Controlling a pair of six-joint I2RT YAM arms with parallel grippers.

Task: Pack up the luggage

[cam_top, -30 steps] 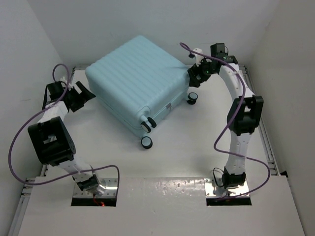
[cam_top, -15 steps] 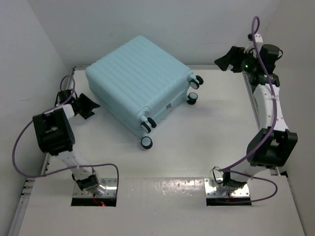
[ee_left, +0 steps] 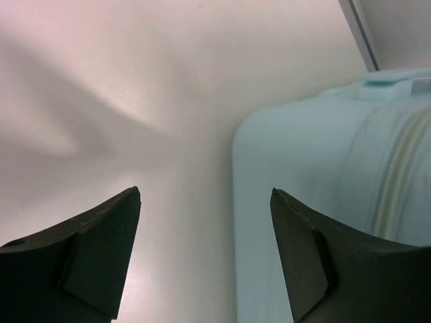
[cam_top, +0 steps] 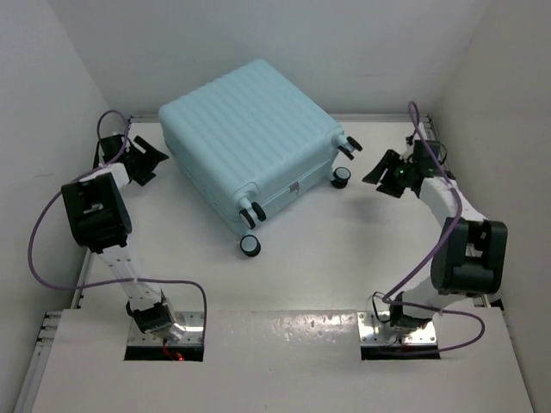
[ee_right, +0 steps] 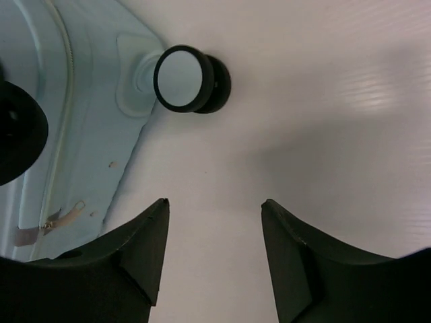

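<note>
At the far middle of the white table (cam_top: 327, 258), a pale blue ribbed suitcase (cam_top: 250, 138) lies flat and closed. It is turned cornerwise, with its wheeled end facing the near right. White walls (cam_top: 258, 34) enclose the table at the back and on both sides, and the suitcase's far corner stands near the back wall. Bare tabletop lies open between the suitcase and the arm bases.

The left gripper (cam_top: 145, 160) sits just beside the suitcase's left corner, close to the left wall. In the left wrist view its fingers (ee_left: 94, 249) stand apart with nothing between them, and the shell's rounded edge shows beyond the right finger. The right gripper (cam_top: 377, 169) hangs near the right-hand wheels (cam_top: 342, 177), clear of them, its jaws likewise spread and empty. The right wrist view shows one of these wheels ahead over bare table. Purple cables (cam_top: 31, 245) loop off both arms.
</note>
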